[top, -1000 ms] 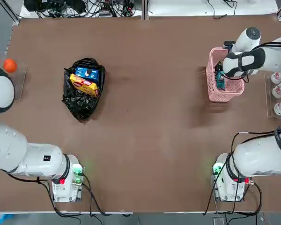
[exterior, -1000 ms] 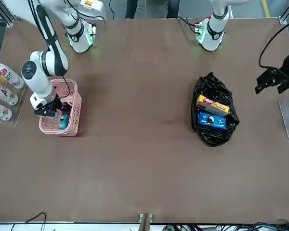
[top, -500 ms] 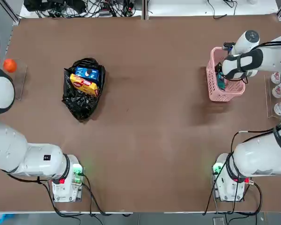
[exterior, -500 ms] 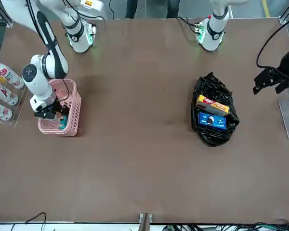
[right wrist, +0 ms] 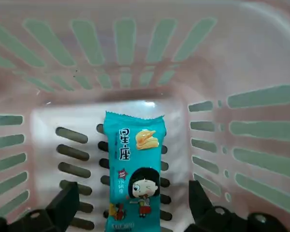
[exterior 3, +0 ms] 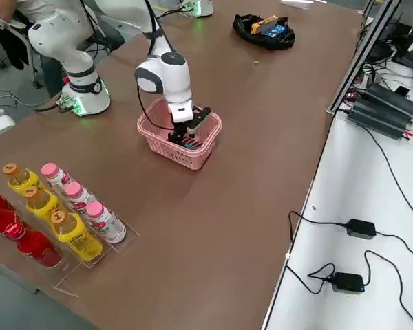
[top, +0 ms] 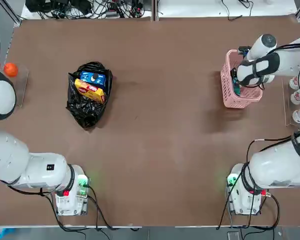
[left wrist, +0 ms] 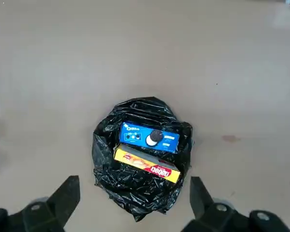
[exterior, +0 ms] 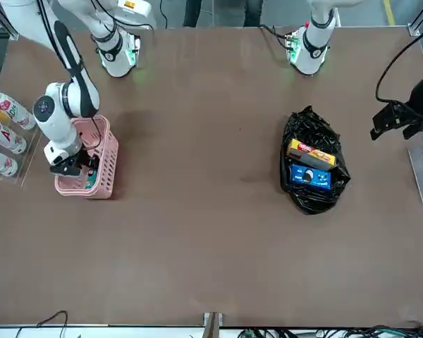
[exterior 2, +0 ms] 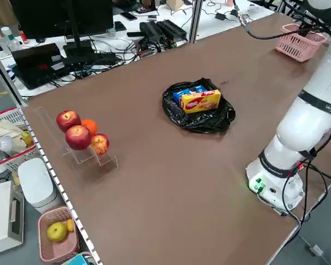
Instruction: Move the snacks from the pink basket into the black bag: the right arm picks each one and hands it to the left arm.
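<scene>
Resting well to the left on the brown table (top: 155,140), the black bag (top: 87,95) holds the blue packet (top: 93,78) and the yellow packet (top: 89,90), while the left gripper (left wrist: 135,203) hangs high above it, jaws spread wide and empty. Across the table, the right gripper (right wrist: 130,203) dips inside the pink basket (top: 230,95), fingers fully apart on either side of the slim teal packet (right wrist: 134,174), which lies flat on the basket floor, not gripped. White bottles (exterior: 3,134) stand just beyond the basket.
</scene>
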Tool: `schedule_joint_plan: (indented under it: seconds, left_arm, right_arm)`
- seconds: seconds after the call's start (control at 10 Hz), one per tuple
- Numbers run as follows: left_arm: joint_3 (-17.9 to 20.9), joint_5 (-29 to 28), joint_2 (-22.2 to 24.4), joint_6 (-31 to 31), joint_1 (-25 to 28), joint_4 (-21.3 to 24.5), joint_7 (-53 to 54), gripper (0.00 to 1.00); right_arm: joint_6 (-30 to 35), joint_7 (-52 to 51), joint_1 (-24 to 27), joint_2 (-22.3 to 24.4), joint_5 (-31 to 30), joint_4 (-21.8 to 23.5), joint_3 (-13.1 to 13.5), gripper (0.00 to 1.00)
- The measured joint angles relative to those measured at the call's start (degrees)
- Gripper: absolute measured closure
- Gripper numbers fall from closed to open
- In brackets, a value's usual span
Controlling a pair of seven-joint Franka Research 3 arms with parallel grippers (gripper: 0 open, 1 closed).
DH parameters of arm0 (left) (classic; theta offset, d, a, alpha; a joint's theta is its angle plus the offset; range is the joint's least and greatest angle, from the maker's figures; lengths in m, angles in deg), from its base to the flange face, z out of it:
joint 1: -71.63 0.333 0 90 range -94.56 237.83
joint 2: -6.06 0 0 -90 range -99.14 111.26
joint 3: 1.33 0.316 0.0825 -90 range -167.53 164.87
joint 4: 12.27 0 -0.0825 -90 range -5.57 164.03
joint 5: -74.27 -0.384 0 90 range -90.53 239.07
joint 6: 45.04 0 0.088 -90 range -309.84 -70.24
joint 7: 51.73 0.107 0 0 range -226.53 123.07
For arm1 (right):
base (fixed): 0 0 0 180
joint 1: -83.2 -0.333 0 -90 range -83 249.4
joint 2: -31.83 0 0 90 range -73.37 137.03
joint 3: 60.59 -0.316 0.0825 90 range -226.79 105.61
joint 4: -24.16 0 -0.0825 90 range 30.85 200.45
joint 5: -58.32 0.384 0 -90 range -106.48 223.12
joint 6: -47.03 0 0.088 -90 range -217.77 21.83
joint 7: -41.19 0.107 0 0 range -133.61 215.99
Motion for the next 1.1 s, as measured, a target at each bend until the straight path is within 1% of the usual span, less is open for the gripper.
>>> schedule_joint_plan:
  seconds: [0.4,1.1]
  left_arm:
    - [-0.90,0.00,-0.02,-0.04,-0.16,0.00,-0.19,0.00]
    - [-1.07,0.00,-0.01,-0.05,0.00,0.00,-0.22,0.00]
  right_arm:
    - [-1.77,-0.05,0.00,-1.27,-0.08,-0.01,-0.12,0.00]
    - [-7.76,-0.83,0.00,-5.60,-0.27,-0.03,-0.18,0.00]
